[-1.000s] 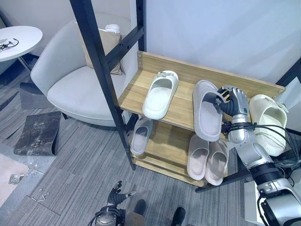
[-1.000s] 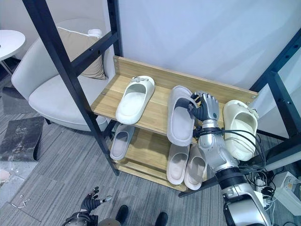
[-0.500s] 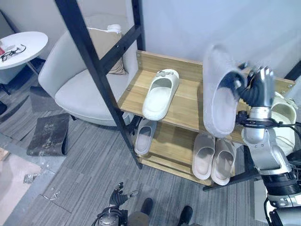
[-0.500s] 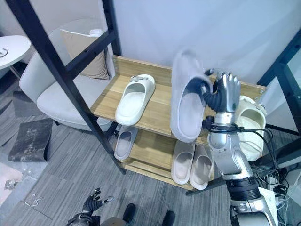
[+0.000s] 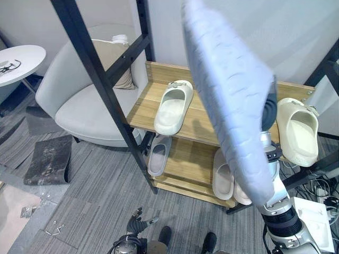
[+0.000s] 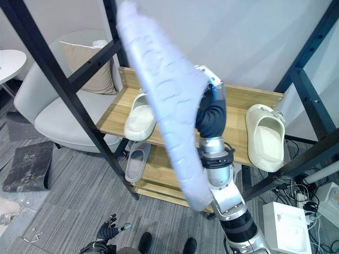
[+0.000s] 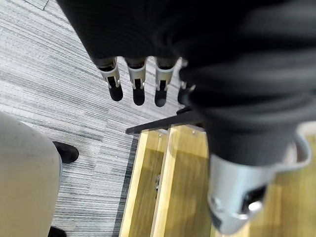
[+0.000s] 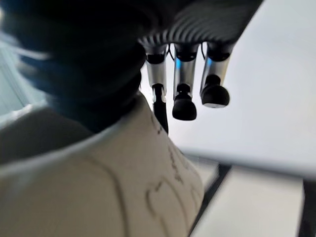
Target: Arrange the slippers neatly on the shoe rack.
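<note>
Slipper (image 5: 233, 106) hung sole-toward-you in your right hand (image 6: 212, 114), lifted high above the shoe rack (image 5: 204, 124) with its long axis steeply tilted; I couldn't tell how the fingers gripped it, while your left hand (image 7: 136, 81) hung relaxed, empty, low.

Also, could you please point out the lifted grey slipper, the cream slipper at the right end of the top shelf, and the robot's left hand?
Lifted grey slipper (image 5: 233, 106), left eye view, on its patterned sole.
Cream slipper (image 6: 266, 138), right eye view, on its footbed.
Left hand (image 5: 139, 224), left eye view, on its back.
</note>
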Available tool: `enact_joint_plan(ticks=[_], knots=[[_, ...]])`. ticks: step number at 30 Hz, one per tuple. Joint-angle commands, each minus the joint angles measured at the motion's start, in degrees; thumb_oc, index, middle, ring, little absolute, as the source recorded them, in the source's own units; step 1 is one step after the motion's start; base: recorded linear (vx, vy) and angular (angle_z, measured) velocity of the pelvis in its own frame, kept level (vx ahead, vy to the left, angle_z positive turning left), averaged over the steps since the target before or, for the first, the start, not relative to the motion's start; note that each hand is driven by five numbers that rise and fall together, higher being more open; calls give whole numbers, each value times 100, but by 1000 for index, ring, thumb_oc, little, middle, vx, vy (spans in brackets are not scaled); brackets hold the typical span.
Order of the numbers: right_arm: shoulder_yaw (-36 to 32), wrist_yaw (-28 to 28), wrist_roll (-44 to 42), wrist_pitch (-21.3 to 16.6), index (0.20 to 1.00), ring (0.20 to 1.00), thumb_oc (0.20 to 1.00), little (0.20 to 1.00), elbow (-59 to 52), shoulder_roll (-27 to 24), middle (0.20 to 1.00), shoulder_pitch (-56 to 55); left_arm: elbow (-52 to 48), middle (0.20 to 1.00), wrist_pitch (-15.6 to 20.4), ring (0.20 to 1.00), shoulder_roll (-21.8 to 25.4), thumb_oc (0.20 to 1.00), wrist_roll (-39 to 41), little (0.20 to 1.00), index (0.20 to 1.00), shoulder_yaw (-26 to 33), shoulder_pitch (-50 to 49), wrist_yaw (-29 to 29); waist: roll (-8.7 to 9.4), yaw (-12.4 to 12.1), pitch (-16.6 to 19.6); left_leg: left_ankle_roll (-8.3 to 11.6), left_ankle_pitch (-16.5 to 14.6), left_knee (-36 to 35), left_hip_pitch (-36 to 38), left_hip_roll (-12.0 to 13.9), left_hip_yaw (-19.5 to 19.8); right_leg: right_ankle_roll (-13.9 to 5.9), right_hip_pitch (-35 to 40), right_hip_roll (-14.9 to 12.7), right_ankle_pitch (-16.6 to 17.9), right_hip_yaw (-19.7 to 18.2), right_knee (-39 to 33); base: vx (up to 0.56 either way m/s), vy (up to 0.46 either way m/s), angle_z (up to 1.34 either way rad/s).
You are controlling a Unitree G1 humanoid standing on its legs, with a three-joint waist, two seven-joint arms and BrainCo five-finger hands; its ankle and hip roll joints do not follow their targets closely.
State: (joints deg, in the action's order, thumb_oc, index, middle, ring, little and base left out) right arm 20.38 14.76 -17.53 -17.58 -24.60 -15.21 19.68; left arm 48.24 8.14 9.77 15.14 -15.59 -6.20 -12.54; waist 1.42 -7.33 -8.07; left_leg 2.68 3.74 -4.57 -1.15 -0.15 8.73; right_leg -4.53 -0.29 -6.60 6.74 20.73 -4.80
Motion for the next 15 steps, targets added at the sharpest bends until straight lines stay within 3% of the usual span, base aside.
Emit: enact_joint_plan(ticks=[1,4,7,15], knots=[[511,-762,-1070,-158,200,200,200,200,-730,54,200,196,518,1000,96,1000,67,1000,91,1000,1000,-134,181,-151,45,-193,128,103,-154,-43,81,-37,-197,-284,524,-47,-580,192,-20,-35,-19,1],[1117,-1104,-1415,23,200,200,200,200,-533,240,200,237,550,1000,150,1000,66,1000,131,1000,1000,-118,192,-220,28,-281,101,122,-122,-43,60,-49,-100,-264,552,-49,-586,280,-20,-39,-19,6],[1679,-1323,-1199,254,200,200,200,200,63,412,200,307,666,1000,190,1000,57,1000,119,1000,1000,-112,261,-263,35,-392,44,131,-90,-43,41,-62,15,-241,587,-51,-599,389,-7,-30,-21,23],[2339,-1385,1484,587,200,200,200,200,1574,197,200,182,703,1000,343,1000,-25,1000,96,1000,1000,-180,411,-326,39,-612,-119,187,-30,-2,-56,-117,418,-210,662,-43,-717,798,74,-26,-19,33]])
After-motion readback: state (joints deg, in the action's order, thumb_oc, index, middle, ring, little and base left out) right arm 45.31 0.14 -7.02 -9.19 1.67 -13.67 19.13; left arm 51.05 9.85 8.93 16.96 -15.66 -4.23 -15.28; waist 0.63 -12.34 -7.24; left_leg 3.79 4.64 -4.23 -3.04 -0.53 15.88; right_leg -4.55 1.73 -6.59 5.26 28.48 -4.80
